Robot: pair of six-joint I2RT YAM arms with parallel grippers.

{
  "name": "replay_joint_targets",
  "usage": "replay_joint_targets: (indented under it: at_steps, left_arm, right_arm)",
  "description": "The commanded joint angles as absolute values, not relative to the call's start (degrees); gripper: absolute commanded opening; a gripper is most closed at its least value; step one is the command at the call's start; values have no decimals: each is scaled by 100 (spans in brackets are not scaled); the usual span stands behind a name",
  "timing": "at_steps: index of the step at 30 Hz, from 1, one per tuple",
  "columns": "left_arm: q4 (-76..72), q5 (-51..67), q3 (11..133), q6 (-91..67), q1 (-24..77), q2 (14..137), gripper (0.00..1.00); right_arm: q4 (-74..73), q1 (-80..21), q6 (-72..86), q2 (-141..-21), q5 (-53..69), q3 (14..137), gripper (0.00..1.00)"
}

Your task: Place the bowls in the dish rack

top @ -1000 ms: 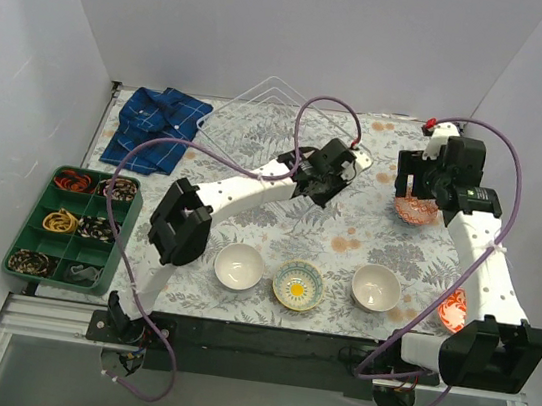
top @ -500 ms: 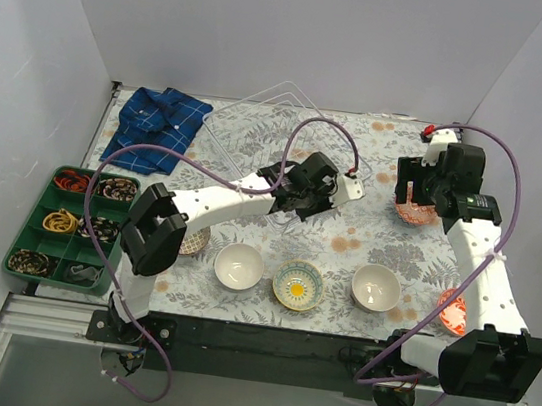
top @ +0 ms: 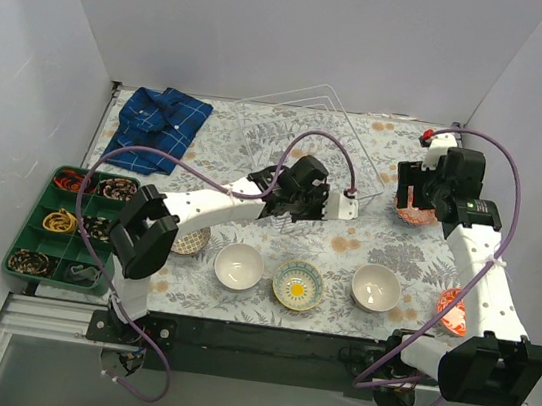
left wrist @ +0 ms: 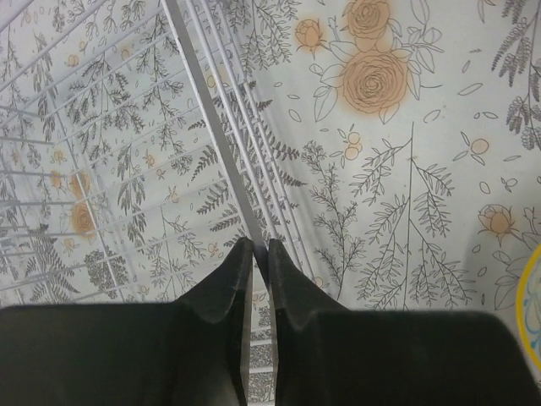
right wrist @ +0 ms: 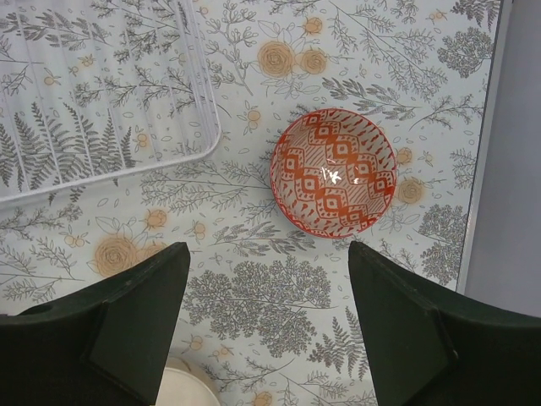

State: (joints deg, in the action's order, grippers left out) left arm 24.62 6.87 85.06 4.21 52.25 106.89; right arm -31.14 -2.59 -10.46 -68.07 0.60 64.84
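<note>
The white wire dish rack (top: 306, 132) lies at the back middle of the flowered table. My left gripper (top: 339, 206) is shut on the rack's near right rim wire; in the left wrist view the fingertips (left wrist: 260, 245) pinch the rim wire (left wrist: 207, 106). My right gripper (top: 416, 188) is open and empty, above a red patterned bowl (top: 413, 214), which shows in the right wrist view (right wrist: 333, 172) beyond the fingers (right wrist: 269, 249). Along the front stand a white bowl (top: 239, 265), a yellow-centred bowl (top: 298, 285) and another white bowl (top: 375, 287).
A second red bowl (top: 452, 311) sits at the right edge beside the right arm. A small patterned bowl (top: 188, 242) is half hidden under the left arm. A green compartment tray (top: 25, 240) stands at the front left, a blue plaid cloth (top: 155, 126) at the back left.
My left gripper has moved nearer, holding the rack's rim, and the rack has shifted right. The left arm's elbow swung left. The right gripper barely moved.
</note>
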Motion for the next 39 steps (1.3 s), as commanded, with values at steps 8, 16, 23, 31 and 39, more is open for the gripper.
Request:
replay_joint_targets:
  at_steps: [8, 16, 23, 31, 39]
  left_arm:
    - [2153, 2179, 7471, 1994, 4607, 9633, 0]
    - [2285, 2285, 8102, 2083, 4184, 10167, 0]
    - [2373, 2443, 8499, 1714, 4166, 10441, 0]
    - [2153, 2145, 8508, 1363, 4175, 10231, 14]
    - [2355, 2242, 8131, 276, 4210, 8643, 49]
  right_arm:
    - [-2909, -220, -1116, -6908, 18, 6609, 84]
    - [-2804, -220, -1116, -6987, 26, 6504, 84]
    - [-2795, -176, -1151, -6943, 26, 6407, 84]
    - [-2786, -158, -1169, -6900, -149, 6381, 84]
    - [-2961, -158, -1327, -6689, -299, 6346, 86]
